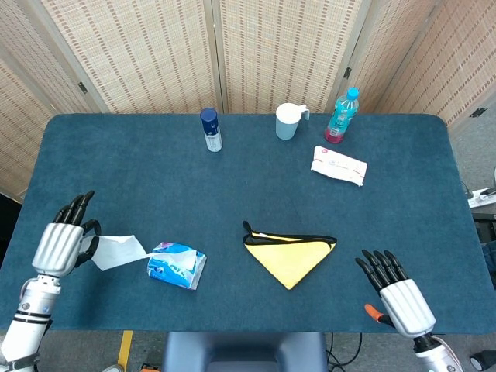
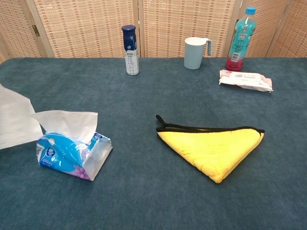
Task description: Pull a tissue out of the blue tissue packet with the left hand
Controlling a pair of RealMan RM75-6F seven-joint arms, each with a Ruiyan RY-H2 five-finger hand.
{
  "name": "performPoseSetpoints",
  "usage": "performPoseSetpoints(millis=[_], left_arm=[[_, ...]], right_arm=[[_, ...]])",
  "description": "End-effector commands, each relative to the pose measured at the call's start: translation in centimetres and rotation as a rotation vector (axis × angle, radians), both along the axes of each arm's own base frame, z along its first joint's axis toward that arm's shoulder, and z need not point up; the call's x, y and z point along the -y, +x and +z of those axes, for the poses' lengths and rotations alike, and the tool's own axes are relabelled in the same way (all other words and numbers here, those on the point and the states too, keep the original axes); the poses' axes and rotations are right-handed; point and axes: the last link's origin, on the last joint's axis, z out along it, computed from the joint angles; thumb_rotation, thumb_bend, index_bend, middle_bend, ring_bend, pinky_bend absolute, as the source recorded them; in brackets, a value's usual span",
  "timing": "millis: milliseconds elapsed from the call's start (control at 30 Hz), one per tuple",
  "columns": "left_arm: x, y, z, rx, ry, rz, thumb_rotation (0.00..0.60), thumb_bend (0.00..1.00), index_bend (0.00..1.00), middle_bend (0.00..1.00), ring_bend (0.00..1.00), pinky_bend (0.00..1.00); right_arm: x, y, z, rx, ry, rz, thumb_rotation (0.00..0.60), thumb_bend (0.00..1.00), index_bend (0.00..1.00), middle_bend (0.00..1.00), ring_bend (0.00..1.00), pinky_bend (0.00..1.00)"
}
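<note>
Your left hand (image 1: 60, 246) holds a white tissue (image 1: 116, 251) that looks fully clear of the blue tissue packet (image 1: 177, 264), so the pull itself appears done; all that seems left is to decide where the sheet goes. The tissue is pinched at the hand's inner side and trails from it toward the packet, its far end just beside the packet without clearly touching it. In the chest view the next tissue (image 2: 67, 123) stands up out of the packet's slot, while the pulled sheet shows at the frame's left edge. The packet lies on the blue surface (image 1: 248, 186) to the right of your left hand, close by.

The left hand is at the surface's near left corner, back of the hand up, fingers pointing away from you. Your right hand (image 1: 397, 288) hovers at the near right corner, fingers spread, holding nothing, well apart from the yellow cloth (image 1: 290, 255) lying between the two hands.
</note>
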Motion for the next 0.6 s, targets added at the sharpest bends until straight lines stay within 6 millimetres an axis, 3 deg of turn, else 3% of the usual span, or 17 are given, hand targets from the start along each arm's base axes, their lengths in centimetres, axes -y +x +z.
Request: performPoseSetpoints(millis=[33, 133, 267, 367, 600], left_arm=[[1.9, -1.7, -1.6, 0.059, -0.021, 0.037, 0.600, 0.54, 0.54, 0.02, 0.01, 0.20], [2.9, -2.6, -2.3, 0.073, -0.029, 0.061, 0.600, 0.48, 0.36, 0.00, 0.00, 0.17], [3.9, -3.1, -2.5, 0.083, -0.015, 0.064, 0.600, 0.32, 0.08, 0.00, 0.00, 0.11], [4.6, -3.4, -2.4, 0.089, 0.006, 0.063, 0.600, 0.28, 0.00, 0.00, 0.00, 0.09], [5.8, -4.4, -1.8, 0.068, 0.012, 0.087, 0.600, 0.28, 0.00, 0.00, 0.00, 0.07]], right_arm=[[0.0, 0.1, 0.1, 0.001, -0.001, 0.005, 0.600, 0.11, 0.00, 0.00, 0.00, 0.00], [0.0, 0.1, 0.2, 0.007, -0.005, 0.003, 0.600, 0.11, 0.00, 0.00, 0.00, 0.00], [0.2, 0.1, 0.3, 0.007, -0.009, -0.002, 0.600, 0.11, 0.00, 0.00, 0.00, 0.00], [0.4, -0.1, 0.1, 0.001, -0.005, -0.013, 0.600, 0.11, 0.00, 0.00, 0.00, 0.00], [0.7, -0.4, 0.2, -0.008, -0.011, -0.026, 0.600, 0.11, 0.00, 0.00, 0.00, 0.00]])
